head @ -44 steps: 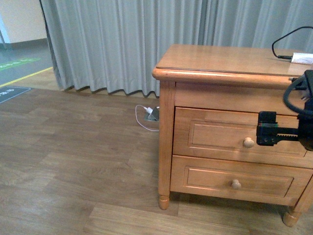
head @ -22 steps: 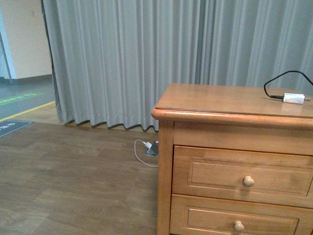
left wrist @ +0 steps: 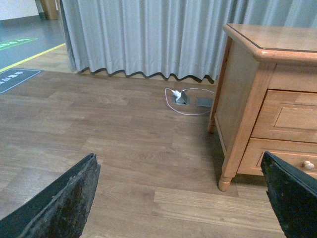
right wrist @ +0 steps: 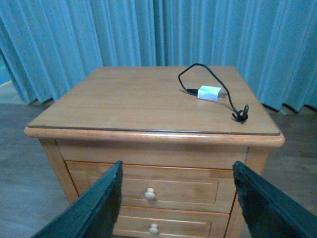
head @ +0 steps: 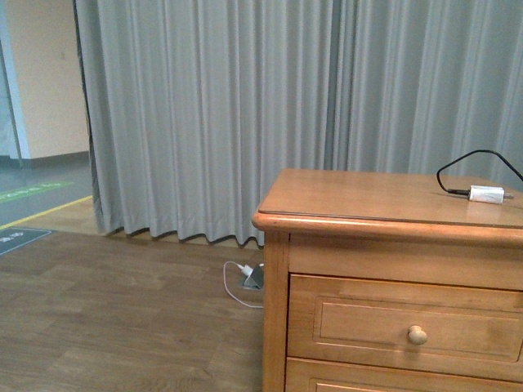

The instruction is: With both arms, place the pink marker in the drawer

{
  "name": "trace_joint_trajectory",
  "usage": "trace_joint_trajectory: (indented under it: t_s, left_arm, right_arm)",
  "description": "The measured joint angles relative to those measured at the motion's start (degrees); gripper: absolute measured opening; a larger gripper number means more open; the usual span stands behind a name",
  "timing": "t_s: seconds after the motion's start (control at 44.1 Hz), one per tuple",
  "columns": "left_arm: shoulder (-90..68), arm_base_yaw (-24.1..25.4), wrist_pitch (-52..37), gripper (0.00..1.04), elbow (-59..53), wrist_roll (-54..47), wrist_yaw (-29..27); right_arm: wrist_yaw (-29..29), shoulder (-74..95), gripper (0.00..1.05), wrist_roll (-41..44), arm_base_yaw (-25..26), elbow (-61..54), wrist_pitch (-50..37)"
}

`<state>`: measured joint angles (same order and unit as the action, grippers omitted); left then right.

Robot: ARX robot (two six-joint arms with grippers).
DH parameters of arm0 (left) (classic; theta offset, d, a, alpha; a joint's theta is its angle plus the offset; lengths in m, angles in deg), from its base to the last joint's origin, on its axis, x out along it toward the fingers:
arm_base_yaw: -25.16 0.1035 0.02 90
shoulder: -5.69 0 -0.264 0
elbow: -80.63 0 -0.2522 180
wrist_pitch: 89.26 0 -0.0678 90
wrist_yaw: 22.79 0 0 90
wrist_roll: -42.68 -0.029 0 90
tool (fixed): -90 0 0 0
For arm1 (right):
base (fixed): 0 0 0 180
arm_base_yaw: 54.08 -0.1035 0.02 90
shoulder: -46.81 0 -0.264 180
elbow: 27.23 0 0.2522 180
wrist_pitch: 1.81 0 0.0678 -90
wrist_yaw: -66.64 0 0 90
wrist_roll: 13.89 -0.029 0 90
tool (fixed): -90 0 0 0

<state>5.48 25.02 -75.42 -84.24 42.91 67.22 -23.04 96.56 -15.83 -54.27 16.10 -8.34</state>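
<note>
The pink marker shows in no view. The drawer (head: 384,325) is the top one of a honey-brown cabinet; it is shut and has one round knob (head: 417,335). It also shows in the right wrist view (right wrist: 188,190) and partly in the left wrist view (left wrist: 292,116). My right gripper (right wrist: 177,166) is open and empty, above and in front of the cabinet, facing the drawer front. My left gripper (left wrist: 178,161) is open and empty over the wooden floor, with the cabinet off to one side. Neither arm shows in the front view.
A white charger block (right wrist: 210,92) with a black cable lies on the cabinet top (head: 359,196); it also shows in the front view (head: 487,194). A second drawer (right wrist: 168,227) sits below. Grey curtains (head: 245,114) hang behind. A floor socket with a white plug (left wrist: 179,96) lies by the curtain.
The front view has lifted: the cabinet sits lower in the picture and the lower drawer has mostly dropped out. The right gripper, by the top drawer's knob a second ago, has left that view.
</note>
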Motion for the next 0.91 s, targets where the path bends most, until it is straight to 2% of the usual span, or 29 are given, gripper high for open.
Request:
trace_joint_trajectory:
  t_s: [0.272, 0.385, 0.907]
  left_arm:
    - [0.0, 0.0, 0.0, 0.99, 0.0, 0.0, 0.0]
    - [0.0, 0.0, 0.0, 0.99, 0.0, 0.0, 0.0]
    - [0.0, 0.0, 0.0, 0.99, 0.0, 0.0, 0.0]
  right_arm:
    - [-0.2, -7.0, 0.17, 1.5, 0.2, -12.8, -5.1]
    - [-0.2, -9.6, 0.01, 1.6, 0.2, -15.7, -5.6]
    - [-0.2, -23.3, 0.01, 1.7, 0.2, -25.3, -1.7]
